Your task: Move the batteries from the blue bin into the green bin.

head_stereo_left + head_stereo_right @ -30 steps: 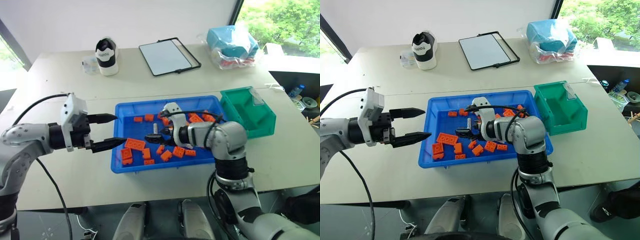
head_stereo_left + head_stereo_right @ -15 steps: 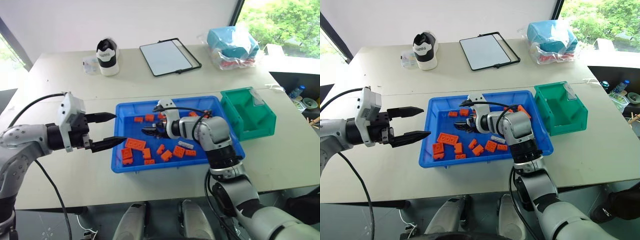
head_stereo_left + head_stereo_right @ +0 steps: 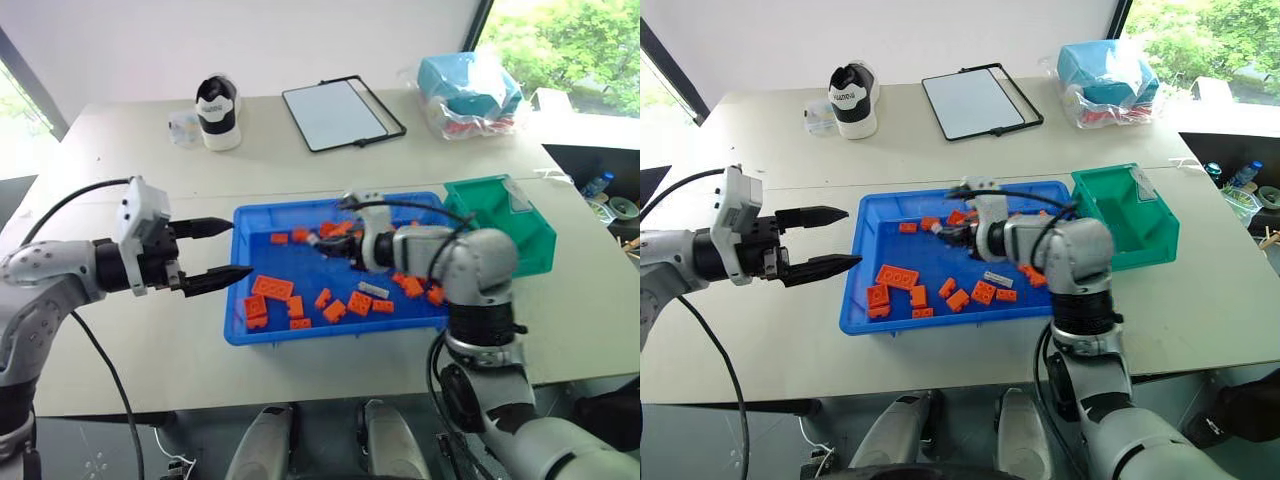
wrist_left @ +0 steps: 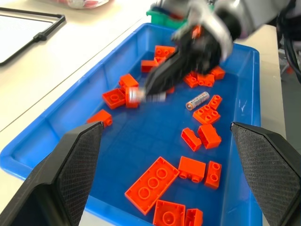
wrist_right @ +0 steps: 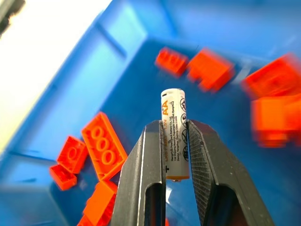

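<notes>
White and pale against the blue, one battery [image 5: 173, 140] is clamped between your right gripper [image 5: 175, 155] fingers in the right wrist view. Its long axis runs along the fingers, with its upper end poking out past the tips. Below it lie the blue bin's floor and blurred orange bricks [image 5: 104, 151], so the battery is lifted clear of the tray.

In the left eye view, the right gripper [image 3: 330, 243] sits over the far middle of the blue bin [image 3: 262, 335], pointing toward your left. The green bin [image 3: 532, 247] stands just beside the tray's right end, behind the gripper's wrist. The coming move probably turns on this: you must carry the battery rightward, opposite to where the fingers point. The right arm is clearly the nearer one to that bin. A second battery [image 3: 372, 289] lies flat on the tray floor, nearer you than the gripper and apart from it.

In the left wrist view, your left gripper [image 4: 169, 141] has its jaws spread wide and empty at the tray's left rim. That spare battery [image 4: 197, 100] lies slantwise among the bricks, well ahead of those fingers.
</notes>
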Motion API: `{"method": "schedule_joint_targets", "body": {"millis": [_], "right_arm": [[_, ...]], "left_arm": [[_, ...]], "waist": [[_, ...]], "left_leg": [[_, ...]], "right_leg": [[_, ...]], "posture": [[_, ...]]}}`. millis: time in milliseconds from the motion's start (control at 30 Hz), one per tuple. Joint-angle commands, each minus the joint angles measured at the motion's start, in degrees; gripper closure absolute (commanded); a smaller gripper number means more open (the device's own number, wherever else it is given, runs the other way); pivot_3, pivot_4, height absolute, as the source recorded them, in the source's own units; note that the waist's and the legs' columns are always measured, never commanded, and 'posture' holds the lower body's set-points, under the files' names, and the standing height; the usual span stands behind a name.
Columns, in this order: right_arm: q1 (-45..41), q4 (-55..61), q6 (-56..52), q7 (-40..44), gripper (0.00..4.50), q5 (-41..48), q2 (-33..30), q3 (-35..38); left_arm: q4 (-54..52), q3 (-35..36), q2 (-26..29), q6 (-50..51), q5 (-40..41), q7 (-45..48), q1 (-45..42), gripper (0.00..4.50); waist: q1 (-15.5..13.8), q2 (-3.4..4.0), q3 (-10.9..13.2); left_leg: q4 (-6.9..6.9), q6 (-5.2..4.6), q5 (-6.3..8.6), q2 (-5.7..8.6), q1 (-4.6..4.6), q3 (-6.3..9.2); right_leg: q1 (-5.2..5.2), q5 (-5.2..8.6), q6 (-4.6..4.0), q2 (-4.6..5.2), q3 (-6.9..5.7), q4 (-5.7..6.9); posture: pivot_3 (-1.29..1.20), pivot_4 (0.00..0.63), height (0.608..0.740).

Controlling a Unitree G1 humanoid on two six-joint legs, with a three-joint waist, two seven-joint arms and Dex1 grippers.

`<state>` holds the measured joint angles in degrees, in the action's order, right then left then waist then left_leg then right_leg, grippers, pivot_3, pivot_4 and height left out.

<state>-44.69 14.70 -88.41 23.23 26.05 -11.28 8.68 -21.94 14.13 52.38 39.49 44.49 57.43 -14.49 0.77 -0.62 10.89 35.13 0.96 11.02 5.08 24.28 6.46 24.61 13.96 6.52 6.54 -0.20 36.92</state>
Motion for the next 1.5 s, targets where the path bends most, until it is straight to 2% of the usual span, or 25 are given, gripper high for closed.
{"method": "schedule_joint_targets", "body": {"millis": [33, 167, 233, 300, 400, 500, 667, 767, 867, 967, 1200, 1500], "right_arm": [[-2.1, 6.0, -4.0, 0.5, 3.94, 1.9, -7.6, 9.2], [-0.4, 5.0, -2.9, 0.9, 3.94, 0.8, -19.6, 13.8], [3.7, 5.2, 0.1, 3.1, 3.94, 1.3, -25.2, 13.2], [6.7, 4.4, 3.8, 2.9, 3.94, 0.1, -28.1, 13.1], [8.3, 1.3, 8.7, -0.3, 3.94, -3.1, -29.3, 13.9], [10.3, -0.1, 13.2, -1.7, 2.88, -5.3, -30.0, 13.0], [13.2, 2.2, 24.9, 2.5, 0.41, -7.4, -34.5, 6.2], [12.2, 4.6, 29.9, 10.2, 0.41, -4.1, -36.4, 2.9], [10.8, 7.8, 28.9, 17.9, 0.41, 1.6, -36.5, -1.7], [10.3, 9.2, 27.6, 21.9, 0.41, 3.6, -36.6, -7.5], [9.9, 5.7, 30.4, 23.2, 0.41, -2.0, -34.2, -23.1], [13.1, 1.2, 37.1, 24.9, 0.41, -8.3, -35.0, -28.0]], "left_arm": [[0.2, -0.2, -0.3, -1.5, -0.4, 0.8, -1.2, 0.0], [1.0, -1.7, -1.2, -2.2, -1.1, 1.1, -2.0, 0.0], [1.4, -2.7, -1.9, -2.4, -1.4, 1.1, -2.9, 0.0], [2.1, -3.5, -2.5, -2.7, -1.8, 1.4, -3.9, 0.0], [3.1, -4.6, -3.1, -3.0, -2.4, 1.8, -5.2, 0.0], [3.8, -5.6, -3.8, -3.1, -2.9, 1.9, -6.5, 0.0], [4.2, -6.1, -4.0, -3.2, -3.1, 2.6, -7.2, 0.0], [4.4, -6.1, -3.9, -3.0, -3.2, 3.0, -7.4, 0.0], [4.3, -6.2, -3.9, -2.7, -3.2, 3.0, -7.8, 0.0], [4.0, -6.3, -4.0, -2.4, -3.0, 2.9, -8.1, 0.0], [1.4, -4.9, -3.2, -1.4, -1.8, 2.7, -6.2, 0.0], [-1.7, -2.7, -2.6, 0.4, -0.3, 0.7, -3.8, 0.0]], "waist": [[-0.2, -0.01, 0.0], [-0.1, 0.0, 0.0], [0.0, -0.03, 0.0], [0.2, -0.02, 0.0], [0.5, 0.02, 0.0], [0.1, 0.02, 0.0], [-0.1, 0.02, 0.0], [0.2, 0.03, 0.0], [0.3, 0.02, 0.0], [0.1, 0.01, 0.0], [-0.1, -0.04, 0.0], [-0.1, -0.04, 0.0]], "left_leg": [[0.0, 0.0, 0.0, 0.0, 0.02, 0.0], [-0.03, -0.01, 0.0, -0.01, 0.08, -0.05], [-0.05, -0.04, 0.02, -0.03, 0.09, -0.1], [-0.06, -0.12, 0.07, -0.07, 0.08, -0.13], [-0.05, -0.17, 0.08, -0.1, 0.08, -0.29], [0.01, -0.18, 0.08, -0.09, 0.08, -0.31], [0.01, -0.18, 0.08, -0.05, 0.12, -0.3], [0.01, -0.19, 0.09, -0.05, 0.13, -0.32], [0.0, -0.21, 0.1, -0.13, 0.11, -0.3], [0.01, -0.21, 0.11, -0.16, 0.12, -0.24], [0.06, -0.21, 0.11, -0.05, 0.13, -0.24], [0.04, -0.2, 0.11, -0.05, 0.13, -0.23]], "right_leg": [[0.0, 0.01, -0.01, 0.01, 0.0, -0.02], [-0.02, 0.09, -0.15, 0.03, -0.03, -0.24], [-0.04, 0.09, -0.15, 0.05, -0.03, -0.32], [-0.09, 0.05, -0.08, 0.04, -0.04, -0.42], [-0.1, 0.04, -0.05, 0.08, 0.0, -0.51], [-0.14, 0.03, -0.05, 0.06, 0.02, -0.54], [-0.17, -0.01, 0.04, 0.1, 0.01, -0.62], [-0.16, -0.02, 0.06, 0.11, 0.01, -0.65], [-0.17, -0.02, 0.07, 0.01, 0.01, -0.65], [-0.18, -0.02, 0.07, -0.02, -0.02, -0.65], [-0.23, -0.01, 0.03, 0.13, -0.01, -0.73], [-0.21, -0.02, 0.06, 0.11, -0.01, -0.72]], "posture": [[0.0, 0.15, 0.731], [0.0, 0.15, 0.731], [0.0, 0.15, 0.731], [0.0, 0.15, 0.731], [0.0, 0.15, 0.731], [0.0, 0.15, 0.731], [0.0, 0.15, 0.731], [0.0, 0.15, 0.731], [0.0, 0.15, 0.731], [0.0, 0.15, 0.731], [0.0, 0.15, 0.731], [0.0, 0.15, 0.731]]}}
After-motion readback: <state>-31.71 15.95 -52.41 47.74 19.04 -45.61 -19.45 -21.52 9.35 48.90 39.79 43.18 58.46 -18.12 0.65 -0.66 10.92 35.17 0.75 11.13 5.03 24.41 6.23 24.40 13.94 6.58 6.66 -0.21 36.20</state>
